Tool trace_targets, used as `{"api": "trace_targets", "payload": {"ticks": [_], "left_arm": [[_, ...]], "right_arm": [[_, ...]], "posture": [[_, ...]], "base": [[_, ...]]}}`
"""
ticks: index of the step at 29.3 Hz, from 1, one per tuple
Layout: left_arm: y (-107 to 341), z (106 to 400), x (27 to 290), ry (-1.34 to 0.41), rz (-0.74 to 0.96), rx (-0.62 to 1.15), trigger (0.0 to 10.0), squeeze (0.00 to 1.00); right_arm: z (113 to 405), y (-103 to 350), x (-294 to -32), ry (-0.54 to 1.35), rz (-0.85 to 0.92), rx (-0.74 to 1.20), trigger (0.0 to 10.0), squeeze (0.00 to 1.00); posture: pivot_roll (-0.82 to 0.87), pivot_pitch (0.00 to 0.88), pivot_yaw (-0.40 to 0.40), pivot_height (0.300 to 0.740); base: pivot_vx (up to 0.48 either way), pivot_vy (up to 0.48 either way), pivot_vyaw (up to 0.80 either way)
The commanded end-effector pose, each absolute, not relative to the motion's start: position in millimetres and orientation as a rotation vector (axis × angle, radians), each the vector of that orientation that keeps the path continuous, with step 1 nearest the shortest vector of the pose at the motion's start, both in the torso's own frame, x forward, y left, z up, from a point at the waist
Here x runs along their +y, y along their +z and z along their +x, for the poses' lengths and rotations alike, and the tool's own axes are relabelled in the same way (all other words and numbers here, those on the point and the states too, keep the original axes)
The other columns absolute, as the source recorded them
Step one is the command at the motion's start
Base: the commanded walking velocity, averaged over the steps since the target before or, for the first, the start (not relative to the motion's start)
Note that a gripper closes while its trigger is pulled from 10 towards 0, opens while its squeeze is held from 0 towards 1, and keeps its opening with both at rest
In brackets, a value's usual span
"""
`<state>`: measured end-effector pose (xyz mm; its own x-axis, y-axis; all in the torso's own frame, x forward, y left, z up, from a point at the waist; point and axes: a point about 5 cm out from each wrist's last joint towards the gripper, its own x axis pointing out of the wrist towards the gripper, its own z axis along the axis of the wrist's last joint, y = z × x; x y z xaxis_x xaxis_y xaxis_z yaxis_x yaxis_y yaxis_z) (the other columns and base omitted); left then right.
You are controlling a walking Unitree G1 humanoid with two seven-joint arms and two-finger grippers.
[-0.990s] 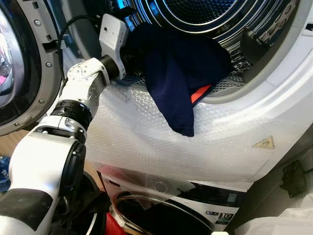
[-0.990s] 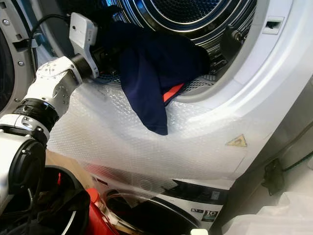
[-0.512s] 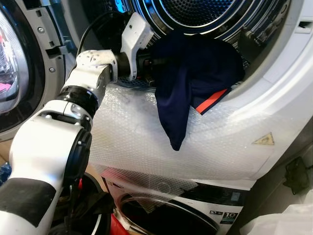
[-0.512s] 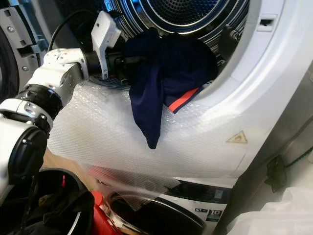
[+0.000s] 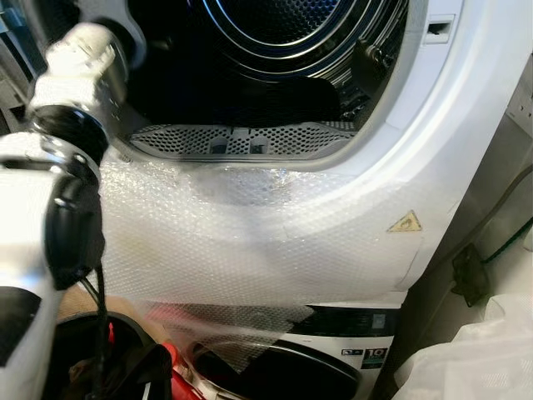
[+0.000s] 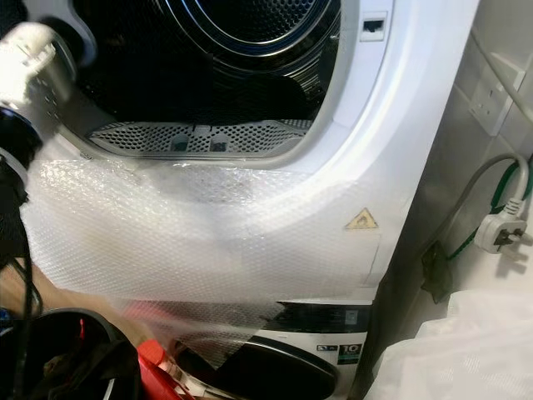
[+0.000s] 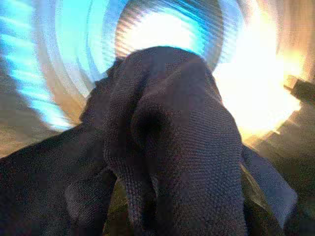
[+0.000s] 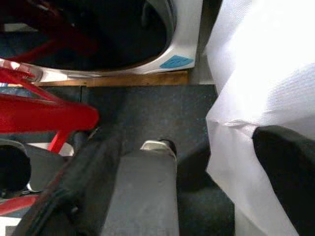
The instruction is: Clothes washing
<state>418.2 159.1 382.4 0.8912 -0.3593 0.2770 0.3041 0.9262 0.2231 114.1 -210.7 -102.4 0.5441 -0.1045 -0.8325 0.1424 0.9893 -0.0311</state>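
The upper machine's drum (image 5: pixel 275 25) stands open, with a grey perforated grille (image 5: pixel 241 137) along its lower lip. My left arm (image 5: pixel 79 58), blurred, reaches into the opening from the left, and its gripper is inside the dark drum. In the left wrist view a navy knit garment (image 7: pixel 172 137) is bunched right against the camera and covers the gripper, with the lit drum wall behind it. A dark mass (image 5: pixel 250 92) lies low in the drum. The right arm hangs idle over the floor (image 8: pixel 147 113).
Bubble wrap (image 5: pixel 250 233) covers the machine front below the opening. The lower machine's door (image 5: pixel 275 375) sits beneath. A black basket (image 6: pixel 154 367) with dark clothes stands at lower left. At right are a white plastic bag (image 6: pixel 450 350) and a plug with cable (image 6: pixel 504 233).
The navy garment that hung over the drum's lip has gone inside, and my left arm has pushed deeper in. The head view has also shifted toward the right.
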Motion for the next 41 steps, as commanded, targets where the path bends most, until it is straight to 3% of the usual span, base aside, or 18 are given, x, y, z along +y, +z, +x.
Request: {"api": "trace_targets", "payload": {"ticks": [1, 7, 18, 19, 20, 25, 31, 41], "left_arm": [[376, 418, 152, -0.451, 0.216, -0.274, 10.0, 0.00], [361, 415, 132, -0.701, 0.213, -0.203, 10.0, 0.00], [386, 398, 90, -1.018, 0.146, -0.351, 10.0, 0.00], [387, 397, 86, -1.048, 0.142, -0.361, 10.0, 0.08], [388, 395, 83, -1.079, 0.138, -0.370, 10.0, 0.98], [386, 395, 81, -1.088, 0.143, -0.393, 10.0, 1.00], [397, 399, 100, -0.923, 0.123, -0.453, 10.0, 1.00], [386, 405, 114, -0.808, 0.247, -0.367, 10.0, 1.00]], "right_arm": [[105, -106, -205, -0.139, 0.056, 1.023, 10.0, 0.00], [111, -105, -205, -0.148, 0.058, 1.003, 10.0, 0.00], [112, -104, -204, -0.174, 0.057, 0.988, 10.0, 0.00], [112, -104, -204, -0.176, 0.058, 0.988, 10.0, 0.00], [112, -104, -203, -0.176, 0.058, 0.987, 10.0, 0.00], [115, -104, -201, -0.170, 0.058, 0.983, 10.0, 0.00], [119, -104, -196, -0.148, 0.056, 0.982, 10.0, 0.00], [132, -102, -185, -0.101, 0.060, 0.977, 10.0, 0.00]], "posture": [[-0.17, 0.000, 0.111, 0.740], [-0.17, 0.000, 0.117, 0.740], [-0.16, 0.000, 0.122, 0.740], [-0.16, 0.000, 0.120, 0.740], [-0.16, 0.000, 0.121, 0.740], [-0.14, 0.000, 0.116, 0.740], [-0.11, 0.000, 0.113, 0.740], [-0.05, 0.000, 0.109, 0.740]], "base": [[0.000, 0.000, 0.00], [0.000, 0.000, 0.00], [0.000, 0.000, 0.00], [0.000, 0.000, 0.00], [0.000, 0.000, 0.00], [0.000, 0.000, 0.00], [0.000, 0.000, 0.00], [0.000, 0.000, 0.00]]}}
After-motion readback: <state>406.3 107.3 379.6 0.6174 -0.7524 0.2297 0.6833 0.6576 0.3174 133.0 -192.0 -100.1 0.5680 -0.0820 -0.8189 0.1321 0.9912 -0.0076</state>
